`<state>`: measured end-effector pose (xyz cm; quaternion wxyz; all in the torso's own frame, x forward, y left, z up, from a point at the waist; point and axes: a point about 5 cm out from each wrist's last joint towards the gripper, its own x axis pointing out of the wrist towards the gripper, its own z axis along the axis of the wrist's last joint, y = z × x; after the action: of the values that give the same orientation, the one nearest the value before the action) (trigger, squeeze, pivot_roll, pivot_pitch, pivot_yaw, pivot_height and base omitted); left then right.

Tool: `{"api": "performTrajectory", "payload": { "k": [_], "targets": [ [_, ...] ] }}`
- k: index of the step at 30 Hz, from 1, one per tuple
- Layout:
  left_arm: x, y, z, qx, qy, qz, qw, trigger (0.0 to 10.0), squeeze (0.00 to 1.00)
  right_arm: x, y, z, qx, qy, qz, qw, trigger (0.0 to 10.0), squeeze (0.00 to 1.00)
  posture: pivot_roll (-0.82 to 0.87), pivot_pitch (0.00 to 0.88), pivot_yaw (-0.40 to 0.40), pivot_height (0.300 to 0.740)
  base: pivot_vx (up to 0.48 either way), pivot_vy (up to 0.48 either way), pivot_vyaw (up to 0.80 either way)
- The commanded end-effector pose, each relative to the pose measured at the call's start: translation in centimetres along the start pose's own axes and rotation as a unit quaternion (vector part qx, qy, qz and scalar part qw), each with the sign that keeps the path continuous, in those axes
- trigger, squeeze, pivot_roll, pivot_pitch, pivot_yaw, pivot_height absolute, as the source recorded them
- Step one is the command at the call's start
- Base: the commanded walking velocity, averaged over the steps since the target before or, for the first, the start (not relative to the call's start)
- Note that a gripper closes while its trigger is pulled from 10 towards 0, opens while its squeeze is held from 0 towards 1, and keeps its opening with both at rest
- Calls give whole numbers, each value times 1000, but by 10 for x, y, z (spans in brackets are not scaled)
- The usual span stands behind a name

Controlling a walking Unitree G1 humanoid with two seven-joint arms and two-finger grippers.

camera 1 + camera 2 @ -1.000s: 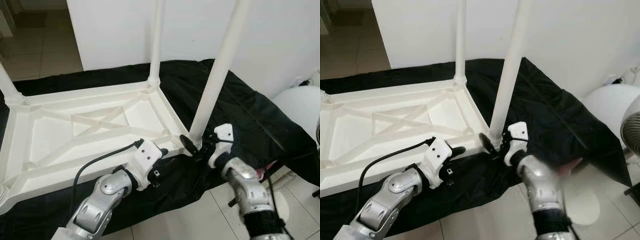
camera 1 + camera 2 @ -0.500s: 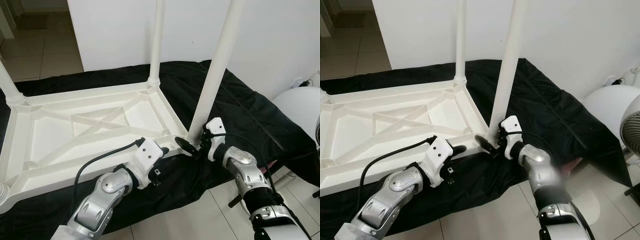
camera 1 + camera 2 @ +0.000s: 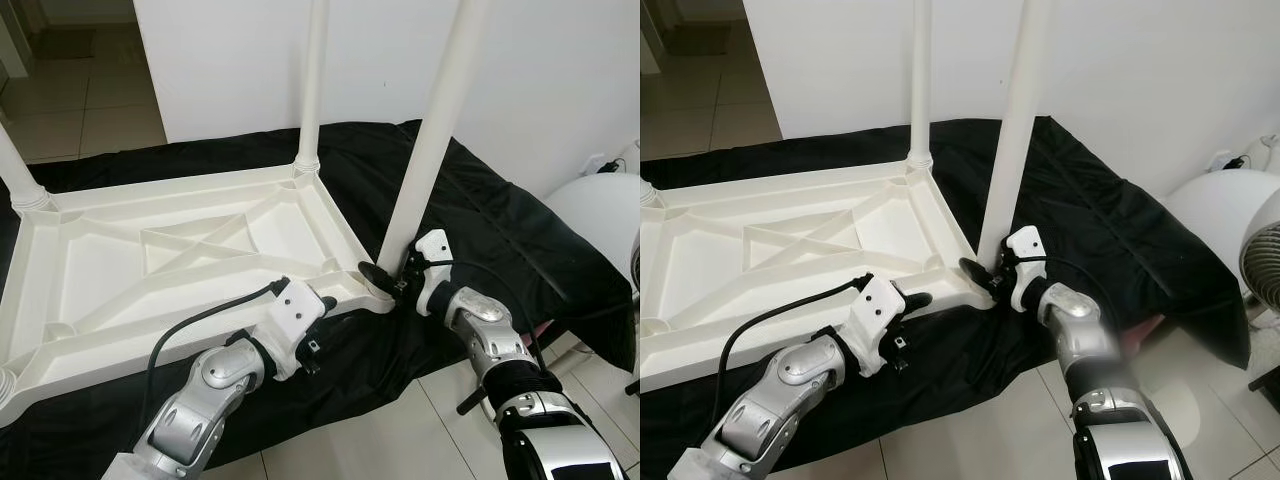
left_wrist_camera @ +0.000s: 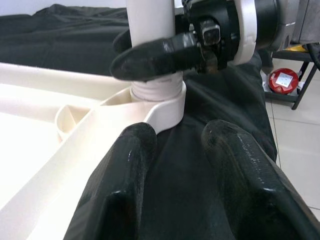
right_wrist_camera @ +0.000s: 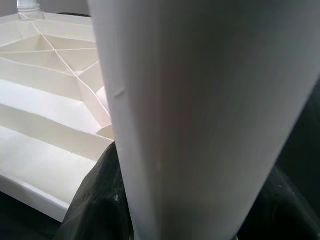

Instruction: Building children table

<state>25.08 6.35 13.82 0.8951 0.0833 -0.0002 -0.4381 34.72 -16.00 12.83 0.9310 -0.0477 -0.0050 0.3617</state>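
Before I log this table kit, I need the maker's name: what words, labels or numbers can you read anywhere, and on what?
No text can be read.
Upturned white table top and its legs: plain, no lettering seen.
Red round object on the floor: it carries a pale label, too small and blurred to read.
Right gripper, its fingers closed around the near leg: no readable marking.

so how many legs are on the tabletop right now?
3 show. One at the near right corner, with the right gripper at its base; one at the far right corner; one at the far left corner. The near left corner is cut off.
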Motion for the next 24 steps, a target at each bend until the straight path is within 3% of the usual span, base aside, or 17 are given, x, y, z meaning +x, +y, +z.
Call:
{"api": "performTrajectory", "payload": {
  "k": [1, 2, 7, 14, 17, 20, 24],
  "targets": [
    [-1, -4, 2, 4, -3, -22, 1000, 10000, 0, -2, 5, -11, 25, 12, 5, 1000, 2471, 0, -3, 0, -41, 740, 0, 0, 0],
    [-1, -4, 2, 4, -3, -22, 1000, 10000, 0, -3, 5, -11, 28, 11, 1, 1000, 10000, 0, -4, 0, -41, 740, 0, 0, 0],
    [-1, -4, 1, 3, -1, -24, 1000, 10000, 0, -5, -1, -12, 27, 25, -55, 998, 10000, 0, -9, 0, -39, 740, 0, 0, 0],
    [-1, -4, 1, 1, -1, -26, 1000, 10000, 0, -4, 4, -10, 44, 25, -117, 992, 10000, 0, -19, 0, -38, 740, 0, 0, 0],
    [1, -4, 1, 0, -2, -27, 1000, 10000, 0, 1, 21, -12, 70, 27, -176, 982, 10000, 0, -22, 5, -38, 740, 0, 0, 0],
    [1, -4, 1, -1, -3, -26, 1000, 10000, 0, 2, 27, -13, 77, 26, -188, 979, 10000, 0, -23, 5, -38, 740, 0, 0, 0],
    [0, 2, 2, 3, -3, -16, 1000, 10000, 0, 9, 53, -17, 91, 24, -244, 965, 10000, 0, -21, 20, -45, 740, 0, 0, 0]
  ]
}}
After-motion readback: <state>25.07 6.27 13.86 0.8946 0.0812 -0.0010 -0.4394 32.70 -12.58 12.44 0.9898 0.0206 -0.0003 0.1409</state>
